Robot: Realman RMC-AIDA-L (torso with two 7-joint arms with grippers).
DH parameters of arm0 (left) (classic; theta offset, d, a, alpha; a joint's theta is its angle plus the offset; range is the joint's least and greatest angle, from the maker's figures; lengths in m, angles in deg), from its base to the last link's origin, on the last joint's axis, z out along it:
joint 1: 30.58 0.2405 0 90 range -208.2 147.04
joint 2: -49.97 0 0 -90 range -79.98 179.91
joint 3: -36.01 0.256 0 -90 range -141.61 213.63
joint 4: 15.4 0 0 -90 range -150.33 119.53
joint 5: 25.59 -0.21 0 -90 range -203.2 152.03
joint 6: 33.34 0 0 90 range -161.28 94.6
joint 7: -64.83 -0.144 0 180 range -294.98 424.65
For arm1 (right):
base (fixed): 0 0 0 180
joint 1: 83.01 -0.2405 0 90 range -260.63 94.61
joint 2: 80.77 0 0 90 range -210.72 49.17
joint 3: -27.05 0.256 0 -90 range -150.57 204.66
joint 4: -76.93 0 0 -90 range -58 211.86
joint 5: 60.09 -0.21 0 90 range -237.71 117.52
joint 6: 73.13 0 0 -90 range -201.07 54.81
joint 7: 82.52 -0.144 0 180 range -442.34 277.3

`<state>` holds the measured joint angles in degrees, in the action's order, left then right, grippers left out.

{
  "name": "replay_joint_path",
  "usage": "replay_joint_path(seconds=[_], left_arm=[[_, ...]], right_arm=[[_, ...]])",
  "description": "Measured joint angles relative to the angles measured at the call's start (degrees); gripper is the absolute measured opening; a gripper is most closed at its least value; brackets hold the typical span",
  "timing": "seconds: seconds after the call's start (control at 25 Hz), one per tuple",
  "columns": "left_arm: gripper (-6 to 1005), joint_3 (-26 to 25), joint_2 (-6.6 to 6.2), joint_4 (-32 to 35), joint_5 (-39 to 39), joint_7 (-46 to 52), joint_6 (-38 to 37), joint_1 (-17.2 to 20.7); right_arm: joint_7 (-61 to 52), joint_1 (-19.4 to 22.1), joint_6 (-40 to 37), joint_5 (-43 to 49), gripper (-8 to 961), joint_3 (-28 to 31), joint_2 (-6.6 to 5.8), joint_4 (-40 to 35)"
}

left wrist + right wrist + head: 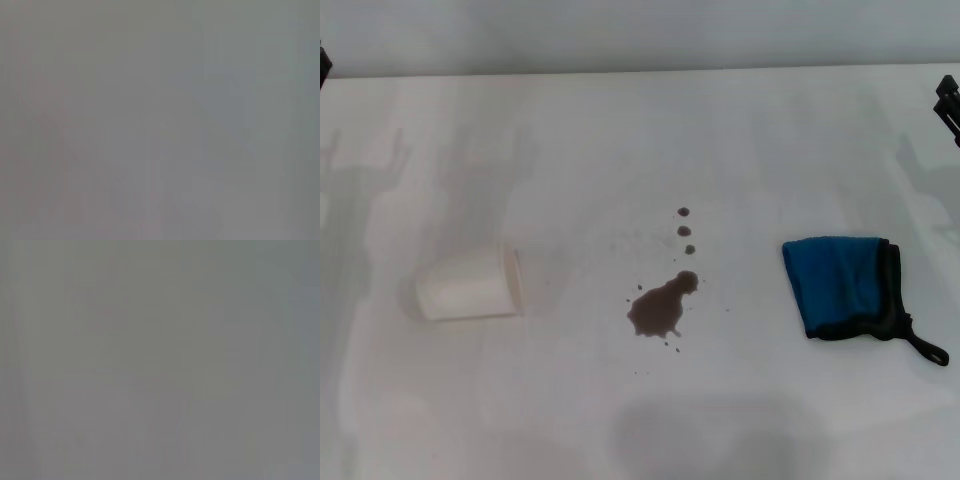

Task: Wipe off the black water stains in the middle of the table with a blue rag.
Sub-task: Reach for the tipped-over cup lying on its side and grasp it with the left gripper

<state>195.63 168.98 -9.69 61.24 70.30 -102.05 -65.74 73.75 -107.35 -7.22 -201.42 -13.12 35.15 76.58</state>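
Note:
The black water stains lie in the middle of the white table: one dark brown-black blotch, three small round droplets beyond it and tiny specks around. The blue rag lies folded to the right of the stains, with a black trim edge and a thin black loop at its near right corner. Only a dark sliver of my right gripper shows at the right edge, far behind the rag. A dark sliver of my left gripper shows at the far left edge. Both wrist views show plain grey.
A white cup lies on its side to the left of the stains, its mouth facing right. The table's far edge meets a grey wall at the top of the head view.

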Motion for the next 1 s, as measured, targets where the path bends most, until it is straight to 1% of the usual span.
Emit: replay_joint_path(seconds=[0.36, 0.68, 0.92, 1.0], left_arm=[[870, -0.11, 0.18, 0.27, 0.02, -0.02, -2.20, 0.53], [866, -0.18, 0.16, 0.43, -0.07, -0.02, -2.84, 0.18], [863, -0.20, 0.16, 0.46, 0.03, 0.23, -6.46, 1.83], [862, 0.38, 0.00, 0.52, -1.28, 0.48, -6.88, 2.27]], right_arm=[[0.00, -0.65, 0.00, 0.00, 869, 0.00, 0.00, -0.06], [0.00, -0.47, 0.01, 0.00, 868, 0.00, 0.00, -0.01], [0.00, -0.32, 0.02, 0.00, 868, 0.00, 0.00, 0.01], [0.00, -0.28, 0.01, 0.00, 867, 0.00, 0.00, 0.01]])
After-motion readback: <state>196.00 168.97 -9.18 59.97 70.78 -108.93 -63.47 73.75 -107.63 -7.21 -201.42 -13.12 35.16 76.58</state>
